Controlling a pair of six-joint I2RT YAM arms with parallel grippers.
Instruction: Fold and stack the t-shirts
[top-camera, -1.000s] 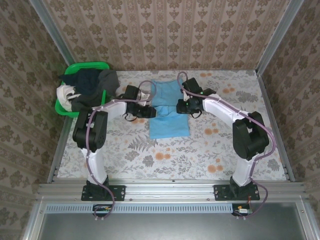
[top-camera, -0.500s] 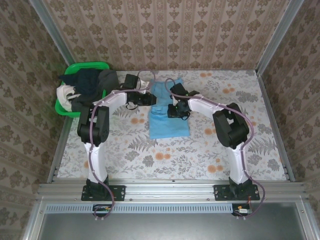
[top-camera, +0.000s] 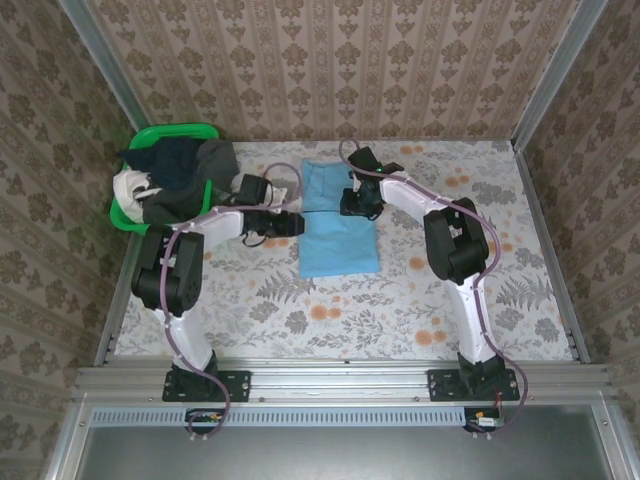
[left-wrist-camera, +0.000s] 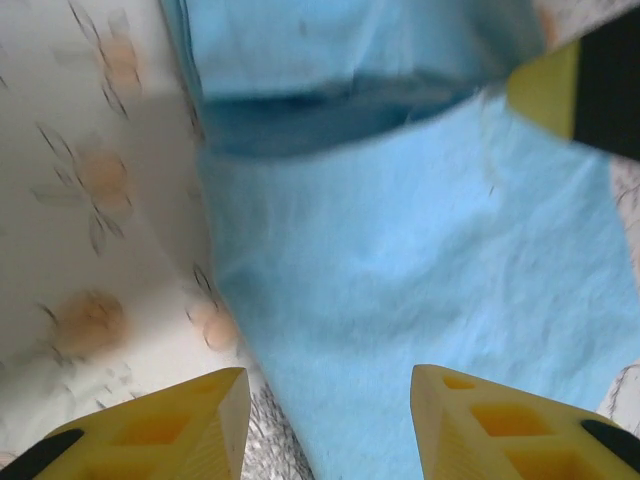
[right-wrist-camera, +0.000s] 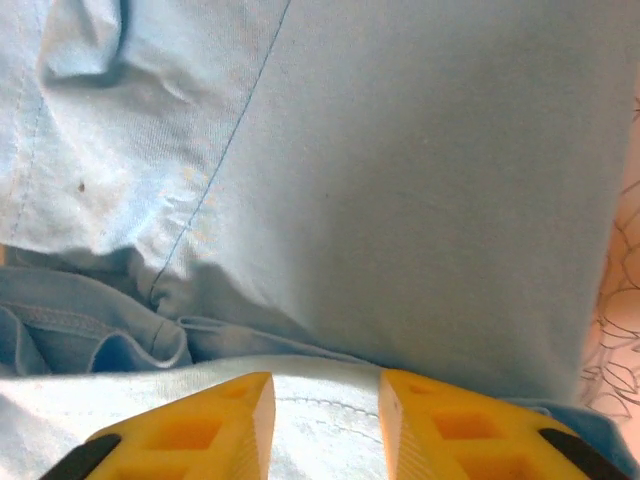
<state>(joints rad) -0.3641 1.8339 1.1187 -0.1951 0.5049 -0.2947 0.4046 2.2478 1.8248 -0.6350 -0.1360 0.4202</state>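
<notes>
The light blue t-shirt (top-camera: 340, 250) lies as a long folded strip at the middle of the table, with a fold line across its upper half. My left gripper (top-camera: 297, 226) sits at the shirt's left edge, open. In the left wrist view its gripper (left-wrist-camera: 325, 400) has one finger over the tablecloth and one over blue cloth (left-wrist-camera: 400, 250), nothing pinched. My right gripper (top-camera: 352, 205) rests on the shirt's upper right part. Its jaws (right-wrist-camera: 325, 400) stand apart over a pale stitched hem (right-wrist-camera: 330, 420), with the folded layer (right-wrist-camera: 420, 180) beyond. More t-shirts, dark and white (top-camera: 180, 170), fill the basket.
The green plastic basket (top-camera: 175, 131) stands at the table's far left corner, close to the left arm. The floral tablecloth (top-camera: 330, 310) runs on toward the near edge. Metal frame posts and patterned walls close in the sides. The right gripper's yellow finger (left-wrist-camera: 560, 85) is in the left wrist view.
Both grippers have opened wider. The left gripper has barely moved at the shirt's left edge. The right gripper has shifted toward the far side.
</notes>
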